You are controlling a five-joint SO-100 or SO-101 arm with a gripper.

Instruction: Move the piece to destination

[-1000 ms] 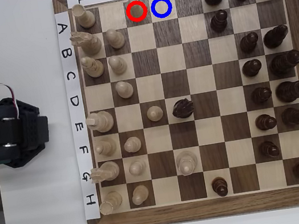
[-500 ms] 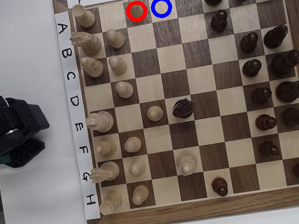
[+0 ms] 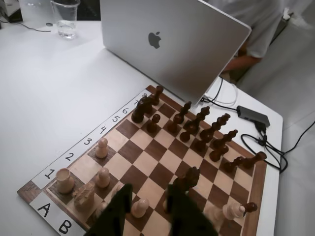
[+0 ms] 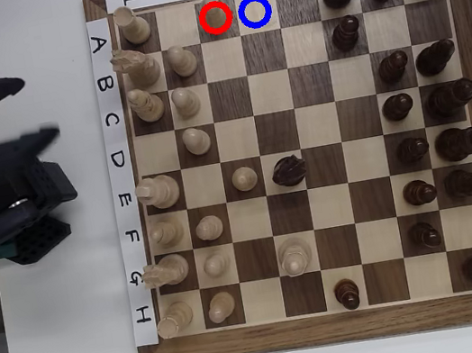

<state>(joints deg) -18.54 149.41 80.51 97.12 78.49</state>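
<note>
The piece, a small pale pawn [image 4: 215,15], stands on the dark square ringed in red in row A of the overhead view. It also shows in the wrist view [image 3: 101,147] beside label 3. The destination [image 4: 254,11], the light square ringed in blue, lies directly right of it and is bare; in the wrist view it is the light square [image 3: 118,139] just beyond the pawn. My gripper [image 4: 39,108] is open and empty, off the board's left edge beside rows B to D. Its dark fingers [image 3: 115,216] rise from the bottom of the wrist view.
Pale pieces [image 4: 182,60] fill the board's left columns and dark pieces [image 4: 395,66] the right. A dark knight [image 4: 290,170] and a pale pawn [image 4: 243,178] stand mid-board. A laptop [image 3: 172,44], a glass [image 3: 65,19] and cables [image 3: 261,142] lie beyond the board.
</note>
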